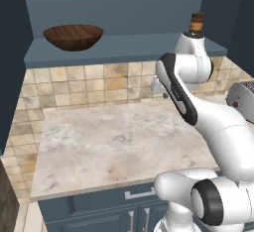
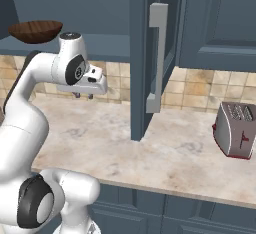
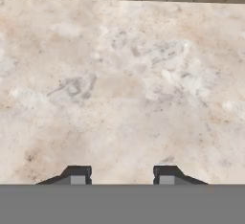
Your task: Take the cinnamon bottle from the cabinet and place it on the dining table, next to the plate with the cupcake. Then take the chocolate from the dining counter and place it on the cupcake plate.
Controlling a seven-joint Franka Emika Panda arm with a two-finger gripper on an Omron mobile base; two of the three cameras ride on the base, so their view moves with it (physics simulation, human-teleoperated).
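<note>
Cabinet (image 1: 124,47) shelf: wooden bowl (image 1: 73,36), cinnamon bottle (image 1: 197,23) upright.
Arm: bent, hand pointing down over counter (image 1: 119,142).
Gripper (image 3: 122,174): fingertips apart, holding nothing.

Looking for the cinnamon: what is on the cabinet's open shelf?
On the cabinet shelf: a wooden bowl and the cinnamon bottle. The arm hides the bottle's lower part.

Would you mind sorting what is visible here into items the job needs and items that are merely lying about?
Belongs to the job:
- cinnamon bottle, upright on the shelf
- cabinet, its open shelf niche
- claw, empty, pointing down at the counter

Just lying about:
- wooden bowl on the same shelf
- toaster on the counter
- open cabinet door
</note>
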